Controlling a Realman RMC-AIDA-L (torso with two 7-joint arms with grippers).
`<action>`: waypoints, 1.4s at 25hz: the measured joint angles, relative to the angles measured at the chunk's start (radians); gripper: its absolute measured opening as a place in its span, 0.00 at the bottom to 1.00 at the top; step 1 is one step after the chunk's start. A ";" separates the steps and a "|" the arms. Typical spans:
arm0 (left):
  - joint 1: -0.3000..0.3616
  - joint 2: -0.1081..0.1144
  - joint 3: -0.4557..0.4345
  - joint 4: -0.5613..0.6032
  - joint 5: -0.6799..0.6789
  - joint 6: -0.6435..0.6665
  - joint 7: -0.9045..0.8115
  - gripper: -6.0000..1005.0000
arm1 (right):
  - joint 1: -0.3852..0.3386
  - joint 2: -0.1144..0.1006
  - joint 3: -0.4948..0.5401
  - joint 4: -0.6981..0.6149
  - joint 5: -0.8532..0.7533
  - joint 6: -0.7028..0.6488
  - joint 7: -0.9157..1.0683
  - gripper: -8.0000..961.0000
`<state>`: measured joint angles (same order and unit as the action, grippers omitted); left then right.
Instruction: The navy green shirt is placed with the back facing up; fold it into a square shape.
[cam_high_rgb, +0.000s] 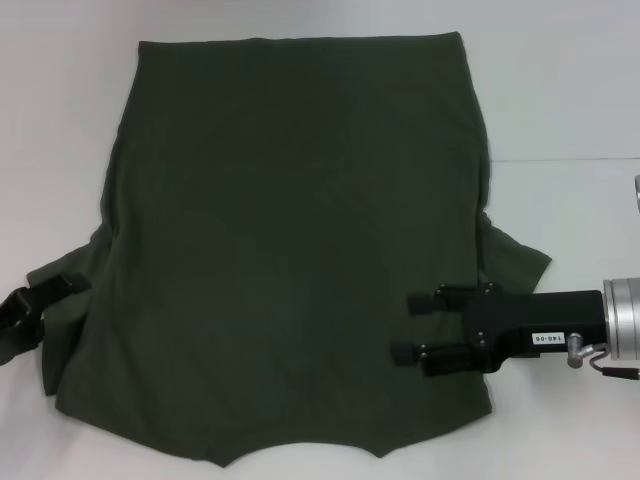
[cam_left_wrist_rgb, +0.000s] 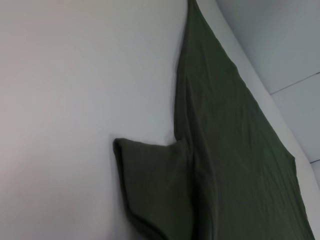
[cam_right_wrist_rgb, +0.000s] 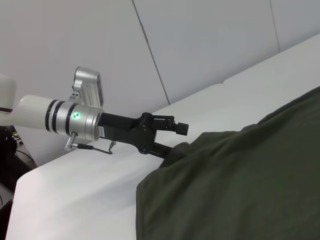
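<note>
Head view: right hand (cam_high_rgb: 405, 327), fingers spread apart, hovering over the right side of the navy green shirt (cam_high_rgb: 290, 240). Left hand (cam_high_rgb: 22, 310) at the left sleeve, one finger over the fabric; gripper open. Shirt spread plain side up on the white table (cam_high_rgb: 570, 100).

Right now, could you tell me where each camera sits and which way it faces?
Head view: above, looking down at the navy green shirt; shows the left gripper and the open right gripper.
Left wrist view: low, along the shirt's left sleeve; no fingers show.
Right wrist view: across the shirt toward the left gripper.
Shared: head and right wrist views show the left gripper at that sleeve.
</note>
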<state>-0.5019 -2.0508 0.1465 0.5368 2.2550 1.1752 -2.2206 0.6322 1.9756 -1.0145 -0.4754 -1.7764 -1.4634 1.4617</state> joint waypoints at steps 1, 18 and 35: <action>-0.001 0.000 0.000 0.000 0.000 0.000 -0.001 0.89 | 0.001 0.000 0.000 0.000 0.000 0.000 0.000 0.96; -0.008 0.001 0.026 0.000 0.028 -0.010 -0.028 0.88 | 0.003 -0.002 0.006 0.000 0.000 0.002 -0.006 0.96; -0.009 0.003 0.029 0.000 0.029 -0.001 -0.028 0.88 | 0.011 0.006 0.000 0.000 0.000 0.023 0.003 0.96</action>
<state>-0.5109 -2.0475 0.1754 0.5369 2.2842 1.1746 -2.2489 0.6429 1.9819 -1.0148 -0.4755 -1.7763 -1.4399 1.4649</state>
